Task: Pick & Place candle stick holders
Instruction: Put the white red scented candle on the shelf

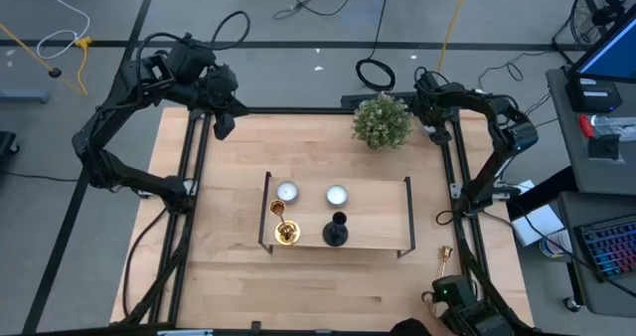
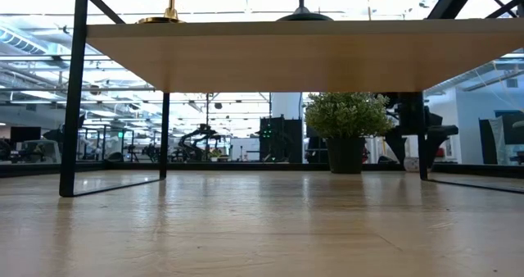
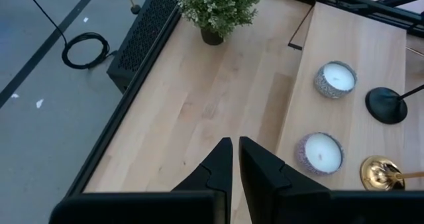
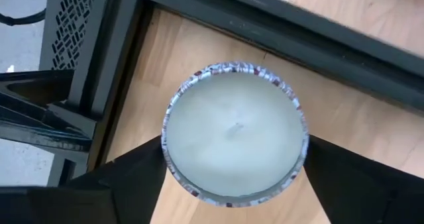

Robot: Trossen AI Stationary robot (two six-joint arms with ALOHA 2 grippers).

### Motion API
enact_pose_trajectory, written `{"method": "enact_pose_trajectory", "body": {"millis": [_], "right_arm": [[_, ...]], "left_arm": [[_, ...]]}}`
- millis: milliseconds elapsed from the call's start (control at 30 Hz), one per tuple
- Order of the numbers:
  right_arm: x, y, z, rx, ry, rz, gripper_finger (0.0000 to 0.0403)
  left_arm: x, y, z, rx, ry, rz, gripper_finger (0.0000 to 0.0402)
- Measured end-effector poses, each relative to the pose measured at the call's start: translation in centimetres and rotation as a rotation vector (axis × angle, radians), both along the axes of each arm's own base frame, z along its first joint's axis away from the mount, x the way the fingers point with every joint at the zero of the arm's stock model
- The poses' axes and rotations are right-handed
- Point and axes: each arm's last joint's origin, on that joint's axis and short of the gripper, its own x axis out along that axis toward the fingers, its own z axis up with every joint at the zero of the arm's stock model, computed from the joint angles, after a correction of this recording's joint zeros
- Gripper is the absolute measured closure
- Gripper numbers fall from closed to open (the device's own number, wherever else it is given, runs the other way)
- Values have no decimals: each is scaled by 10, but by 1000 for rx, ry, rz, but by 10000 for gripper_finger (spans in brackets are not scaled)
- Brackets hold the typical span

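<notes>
- The left gripper (image 3: 232, 164) is hovering over the table's (image 1: 238, 286) far left corner, with its fingers pressing almost together and holding nothing
- The right gripper (image 1: 435, 127) is sitting low at the table's far right corner, beside a potted plant (image 1: 382, 120)
- The right gripper's fingers (image 4: 132, 177) are spreading wide on either side of a white candle in a patterned tin (image 4: 235, 131); whether they are touching the tin is hard to tell
- A wooden black-framed stand (image 1: 378, 227) is sitting at the middle of the table
- Two more white candles (image 1: 286, 192) are resting along the stand's far edge
- A gold candle stick holder (image 1: 283, 227) is standing at the stand's near left corner
- A black candle stick holder (image 1: 336, 232) is standing at the middle of the stand's near edge
- From table height only the bases of these two are showing, their stems cut off by the frame's top edge
- A second gold candle stick holder (image 1: 446, 256) is standing on the table near its right edge, well apart from the stand
- A dark device (image 1: 457, 298) is sitting at the table's near right corner, cut off at the frame's lower edge and hard to make out
</notes>
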Motion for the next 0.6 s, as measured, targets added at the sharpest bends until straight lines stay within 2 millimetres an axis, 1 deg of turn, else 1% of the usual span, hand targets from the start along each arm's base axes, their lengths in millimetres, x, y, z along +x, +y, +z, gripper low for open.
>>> {"method": "enact_pose_trajectory", "body": {"millis": [133,233,367,600], "right_arm": [[0,0,-1,4,0,-5,110],[0,0,-1,4,0,-8,126],[0,0,0,5,0,-8,128],[0,0,-1,9,3,-8,116]], "left_arm": [[0,0,0,-3,0,2,371],[0,0,0,-7,-2,7,371],[0,0,0,-9,-2,8,371],[0,0,0,-13,-3,12,371]]}}
